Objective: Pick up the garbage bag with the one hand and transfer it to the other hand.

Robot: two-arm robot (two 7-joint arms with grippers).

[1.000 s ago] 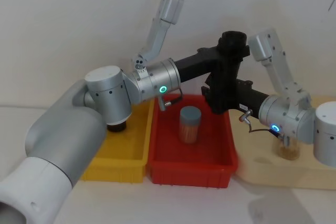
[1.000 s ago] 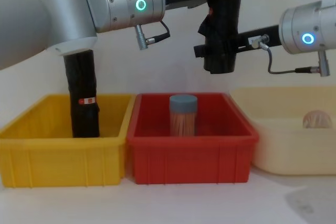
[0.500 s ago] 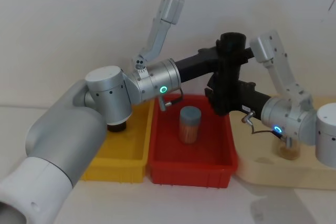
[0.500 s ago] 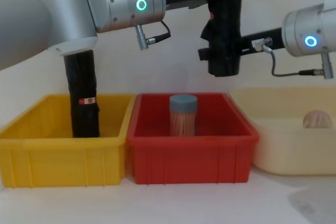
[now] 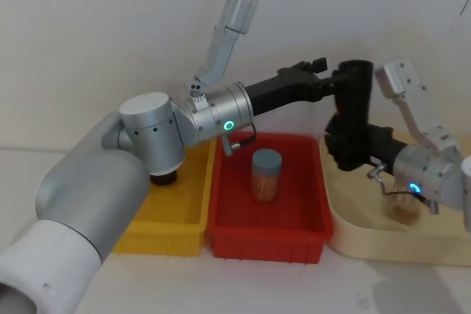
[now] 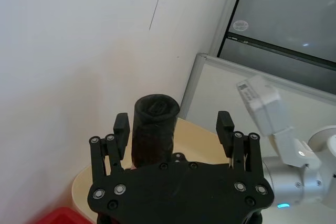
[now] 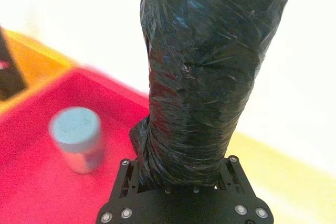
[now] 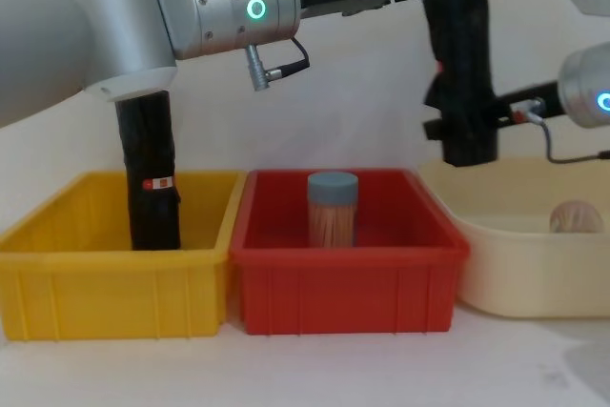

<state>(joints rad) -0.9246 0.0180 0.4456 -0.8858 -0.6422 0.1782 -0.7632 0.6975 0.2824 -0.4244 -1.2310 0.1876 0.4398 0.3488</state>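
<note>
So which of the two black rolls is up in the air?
The garbage bag gripped by the right gripper, above the cream tray. The other roll stands in the yellow bin.

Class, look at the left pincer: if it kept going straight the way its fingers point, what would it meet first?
Most likely the garbage bag, held upright by the right pincer. The open left pincer points at the roll's top end, which sits between its fingers in the wrist view. Depth is unclear, so it might just pass it.
</note>
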